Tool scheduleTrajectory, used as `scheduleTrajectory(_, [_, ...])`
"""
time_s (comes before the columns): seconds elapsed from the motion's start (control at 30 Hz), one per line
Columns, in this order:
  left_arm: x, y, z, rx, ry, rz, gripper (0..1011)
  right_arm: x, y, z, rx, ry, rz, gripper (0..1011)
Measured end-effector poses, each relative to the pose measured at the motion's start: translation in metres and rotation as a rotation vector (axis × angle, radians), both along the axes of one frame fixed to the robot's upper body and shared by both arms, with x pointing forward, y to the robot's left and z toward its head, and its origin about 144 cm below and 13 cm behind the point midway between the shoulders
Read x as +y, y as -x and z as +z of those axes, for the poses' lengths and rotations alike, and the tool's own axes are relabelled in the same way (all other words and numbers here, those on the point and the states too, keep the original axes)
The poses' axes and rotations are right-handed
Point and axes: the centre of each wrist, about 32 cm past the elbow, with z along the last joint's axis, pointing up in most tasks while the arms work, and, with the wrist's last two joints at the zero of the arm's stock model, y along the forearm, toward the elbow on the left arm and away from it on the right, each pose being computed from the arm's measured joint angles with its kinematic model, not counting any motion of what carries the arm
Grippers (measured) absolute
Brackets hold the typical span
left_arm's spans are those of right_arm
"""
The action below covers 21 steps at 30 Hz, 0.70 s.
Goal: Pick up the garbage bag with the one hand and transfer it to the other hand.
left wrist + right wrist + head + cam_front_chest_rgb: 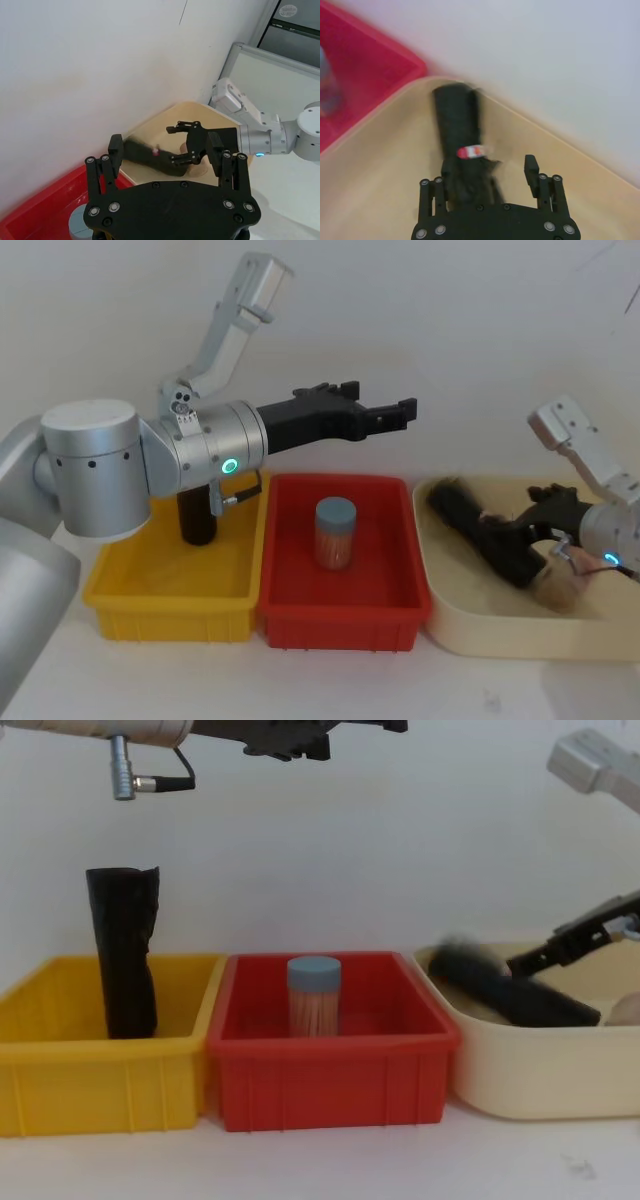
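Three bins sat side by side on the white worktop point(330, 1160) against a pale wall: a yellow bin point(170, 585) on the robot's left, a red bin point(340, 615) in the middle and a cream tub point(480, 630) on its right. A plain black roll point(122, 950) stood upright in the yellow bin, rising above its rim, and a jar with a grey-blue lid point(335, 532) stood alone in the red bin. The garbage bag point(462, 145), a black bundle with a red-and-white label band, lay tilted inside the cream tub, one end propped toward the tub's back wall near the red bin. The right pincer point(545, 530), on the blue-lit wrist, reached down into the tub near the bag's middle, its fingers apart with the bag lying beside the inner face of one of them; whether they touched it could not be told. The left pincer point(385, 410), on the green-lit wrist, hung spread wide and empty above the red bin's back edge, well clear of everything below.
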Motion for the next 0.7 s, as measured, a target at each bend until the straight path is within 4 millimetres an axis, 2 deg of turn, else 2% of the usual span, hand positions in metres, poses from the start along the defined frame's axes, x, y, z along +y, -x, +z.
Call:
scheduleTrajectory(0.2, [0.000,0.000,0.000,0.000,0.000,0.000,1001,-0.008,-0.006,-0.005,0.028,0.033,-0.026,998])
scheduleTrajectory(0.7, [0.000,0.000,0.000,0.000,0.000,0.000,1001,-0.014,-0.006,-0.004,0.017,0.047,-0.048,999])
